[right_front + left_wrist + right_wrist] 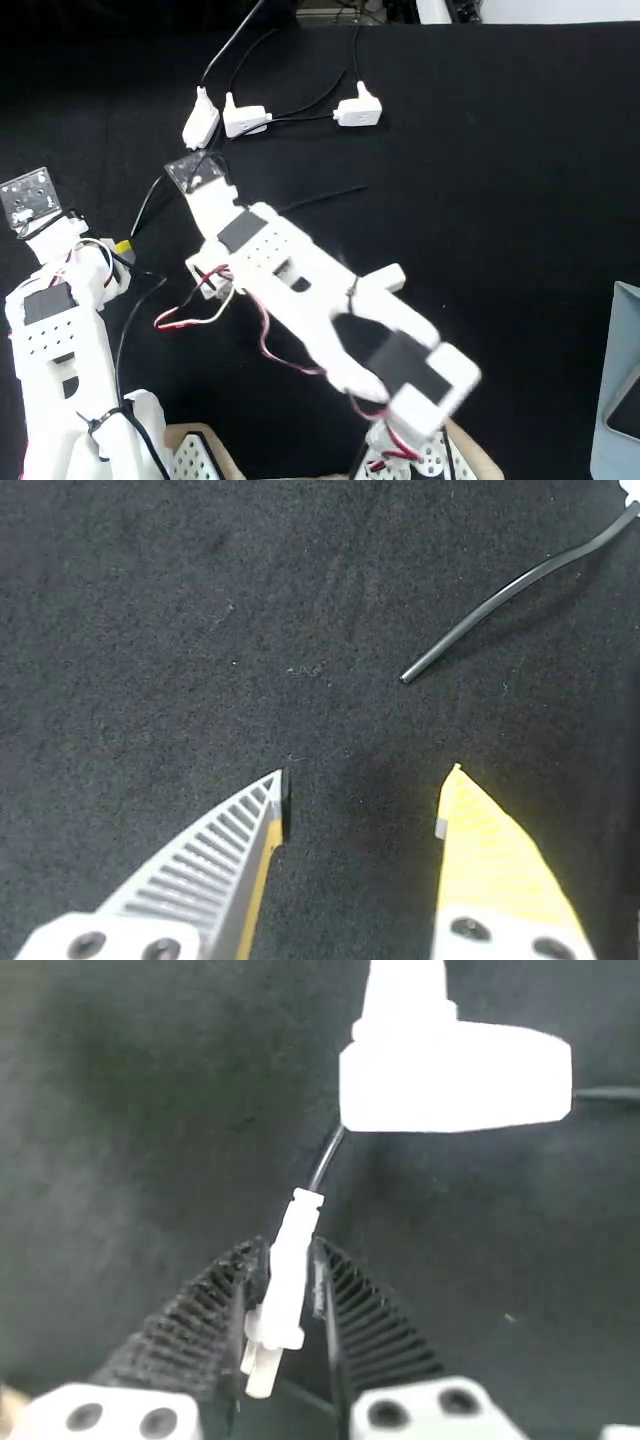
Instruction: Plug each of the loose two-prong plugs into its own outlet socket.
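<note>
From above, my right arm (300, 290) stretches diagonally across the black tabletop (500, 200), and its tip is just short of the left white piece (200, 120). The middle white piece (245, 120) lies just beside that one and the right white piece (358, 110) farther along, each on a black cord. My left arm (55, 330) stands at the tabletop's left side, well apart from them.

From my left wrist, my left jaws are spread wide with nothing between them. The grey finger (215, 865) and the yellow finger (490, 860) hang above bare tabletop. A loose black cable end (480, 610) lies ahead.

From my right wrist, my right jaws pinch a small white plug (280, 1280) across its body. Its thin black wire (325, 1160) runs toward a white block (455, 1075) lying close ahead.
</note>
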You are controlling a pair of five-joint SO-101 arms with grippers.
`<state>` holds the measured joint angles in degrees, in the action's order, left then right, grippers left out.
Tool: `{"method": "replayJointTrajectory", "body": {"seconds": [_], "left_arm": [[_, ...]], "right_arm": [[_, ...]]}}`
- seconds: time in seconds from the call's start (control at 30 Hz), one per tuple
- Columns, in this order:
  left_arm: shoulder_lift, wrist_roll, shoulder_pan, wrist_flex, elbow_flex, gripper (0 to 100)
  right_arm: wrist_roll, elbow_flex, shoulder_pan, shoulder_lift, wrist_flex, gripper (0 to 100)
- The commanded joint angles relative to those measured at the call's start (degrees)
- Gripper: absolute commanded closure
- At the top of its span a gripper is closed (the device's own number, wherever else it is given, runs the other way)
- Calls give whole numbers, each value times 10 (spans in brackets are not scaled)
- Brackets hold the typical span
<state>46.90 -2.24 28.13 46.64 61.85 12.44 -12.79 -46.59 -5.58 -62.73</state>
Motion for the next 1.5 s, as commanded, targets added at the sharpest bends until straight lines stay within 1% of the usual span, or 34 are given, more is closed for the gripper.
{"method": "replayJointTrajectory", "body": {"seconds": [0.0, 0.1, 0.3, 0.47, 0.6, 0.83, 1.0, 1.13, 1.2, 1.27, 1.37, 1.47], "left_arm": [[4, -3, 1, -2, -2, 751], [4, -3, 2, -2, -2, 751], [4, -3, 2, -2, -2, 751], [4, -3, 2, -2, -2, 751], [4, -3, 2, -2, -2, 751], [4, -3, 3, -2, -2, 751], [4, -3, 3, -2, -2, 751], [4, -3, 3, -4, -2, 751], [4, -3, 4, -16, 5, 751], [4, -3, 4, -35, 15, 751], [4, -3, 5, -43, 20, 751], [4, -3, 5, -41, 20, 751]], "right_arm": [[-40, 19, -3, 114, -49, 986], [-68, 19, 17, 180, -84, 986], [-127, 18, 78, 285, -144, 986], [-160, 16, 91, 362, -187, 986], [-173, 16, 106, 407, -200, 986], [-180, 16, 136, 429, -201, 986], [-180, 33, 150, 431, -257, 986], [-180, 62, 189, 431, -276, 986], [-181, 59, 211, 427, -267, 986], [-182, 26, 224, 427, -232, 986], [-205, -70, 237, 429, -140, 986], [-219, -187, 250, 427, -15, 986]]}}
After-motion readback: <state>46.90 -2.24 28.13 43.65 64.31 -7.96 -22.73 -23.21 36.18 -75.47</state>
